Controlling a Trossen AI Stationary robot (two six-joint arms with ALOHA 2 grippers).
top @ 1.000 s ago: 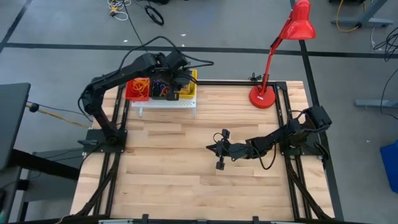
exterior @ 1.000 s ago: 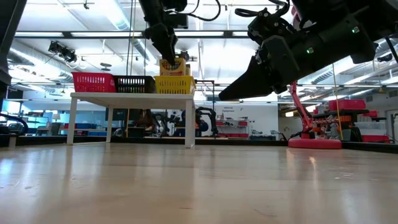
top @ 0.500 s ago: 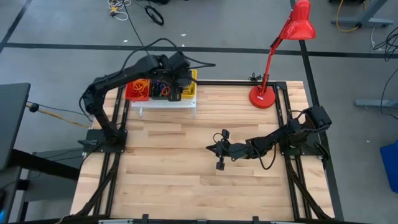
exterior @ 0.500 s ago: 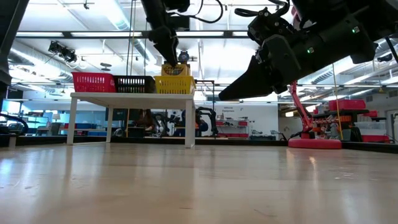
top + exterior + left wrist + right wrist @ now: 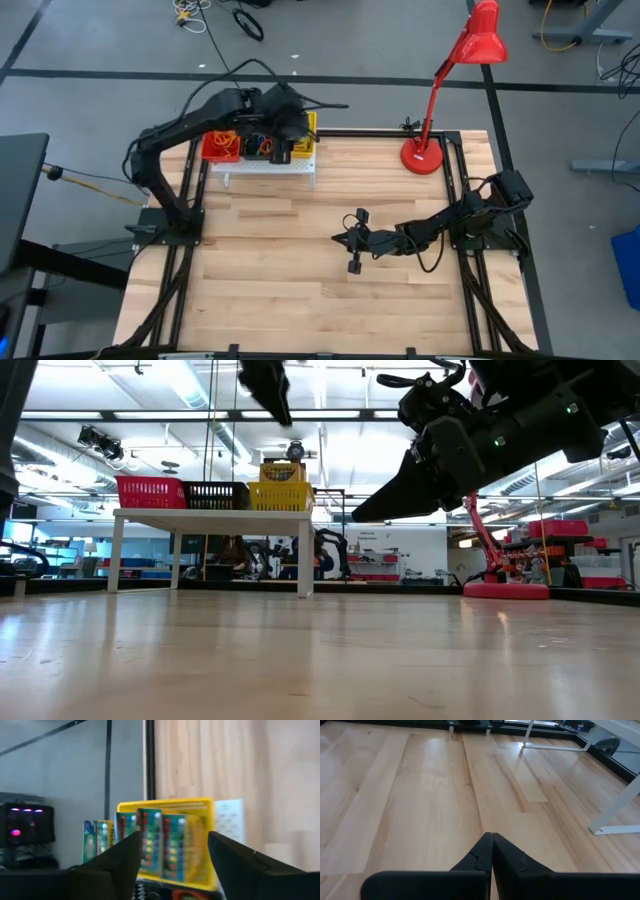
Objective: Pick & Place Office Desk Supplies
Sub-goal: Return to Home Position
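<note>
**A:** Where's the left gripper (image 5: 172, 870)?

**B:** Up over the far left part of the table, above the small yellow plastic bin (image 5: 200, 806). Its two dark fingers (image 5: 112, 867) are spread wide apart, with nothing between them.

**A:** And the crayon boxes?

**B:** The small yellow-and-green cardboard crayon boxes (image 5: 160, 842) stand upright, side by side, inside that yellow bin. In the low view one box top shows above the bin's rim, and the gripper hangs clear above it.

**A:** What does the bin sit on?

**B:** The right end of the low white perforated stand (image 5: 270, 167). A black bin (image 5: 215, 495) sits in the middle and a red plastic bin (image 5: 150, 491) at the left end. A tangle of thin reddish-orange rubber bands (image 5: 226, 139) lies in the red one. The black one holds small coloured bits that I can't make out.

**A:** The right gripper (image 5: 491, 845)?

**B:** Low over the middle of the light wooden table (image 5: 290, 290), on an arm stretched in from the right edge. Its fingers are pressed together, holding nothing.

**A:** Anything else?

**B:** A tall red metal desk lamp (image 5: 440, 80) at the far right corner.
</note>
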